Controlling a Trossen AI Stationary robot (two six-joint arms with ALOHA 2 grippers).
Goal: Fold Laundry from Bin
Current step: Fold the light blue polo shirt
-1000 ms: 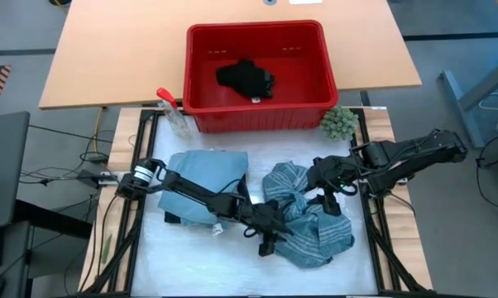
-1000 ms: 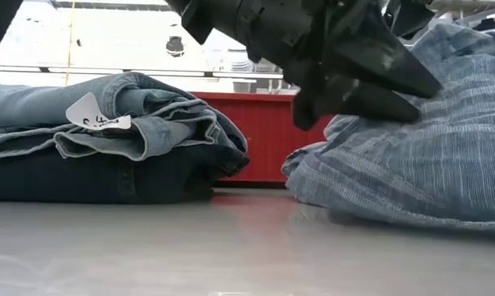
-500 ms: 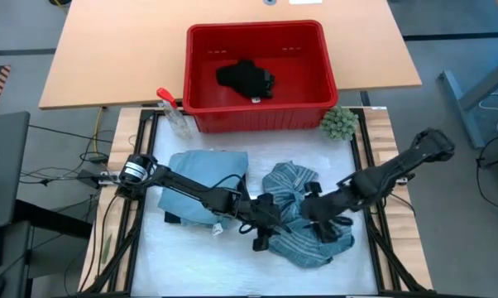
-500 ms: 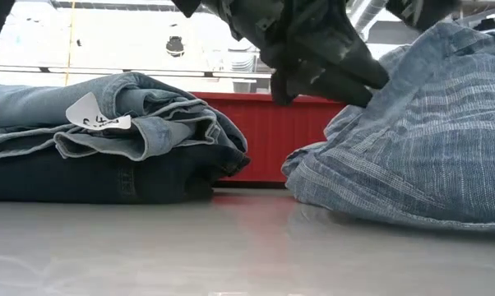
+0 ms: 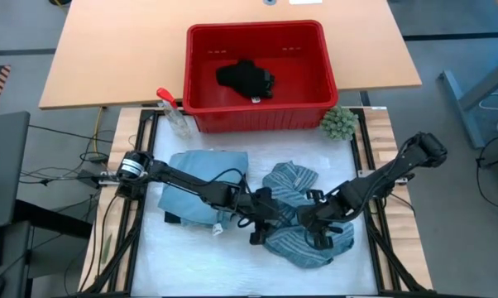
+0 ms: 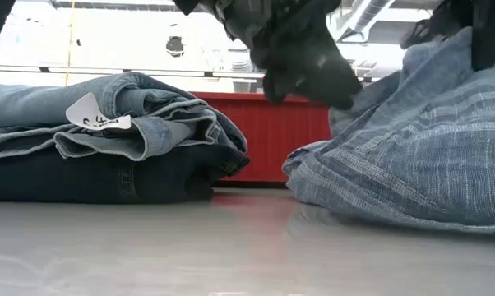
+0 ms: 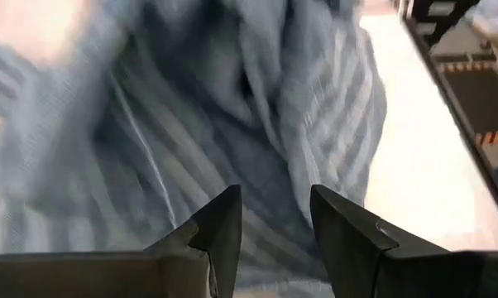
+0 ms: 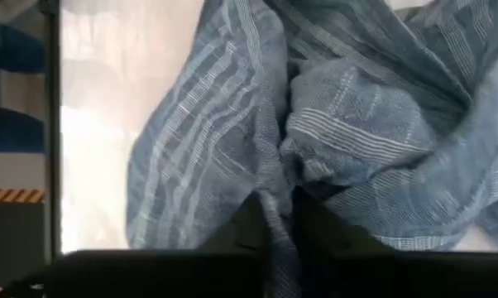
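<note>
The red bin (image 5: 261, 120) sat at the 12 o'clock side of the white table (image 5: 191, 257). Inside it lay one small black piece (image 5: 245, 78) of laundry, close to the middle of the bin floor. The rest of the bin floor looked bare.

Just outside the bin, at its 8 o'clock corner, stood a clear spray bottle (image 5: 175, 116) with a red trigger. At its 4 o'clock corner sat a green fuzzy ball (image 5: 338, 124).

On the table, the folded jeans (image 5: 201, 186) rested on top of a dark navy piece (image 6: 91, 177) at about 9 o'clock from the middle. A white tag (image 6: 95, 115) stuck out of the jeans in the low view.

The striped shirt (image 5: 303, 223) lay in a crumpled heap at about 4 o'clock from the middle, near the jeans.

The left end effector (image 5: 261, 228) reached in from 9 o'clock and sat at the shirt's near edge. Its fingers (image 7: 224, 223) stood partly apart with the striped cloth just ahead of them, and nothing was pinched between them.

The right end effector (image 5: 315, 228) came in from 3 o'clock and pressed into the heap. Its fingers (image 8: 247, 219) were closed tight on a fold of the striped shirt
</note>
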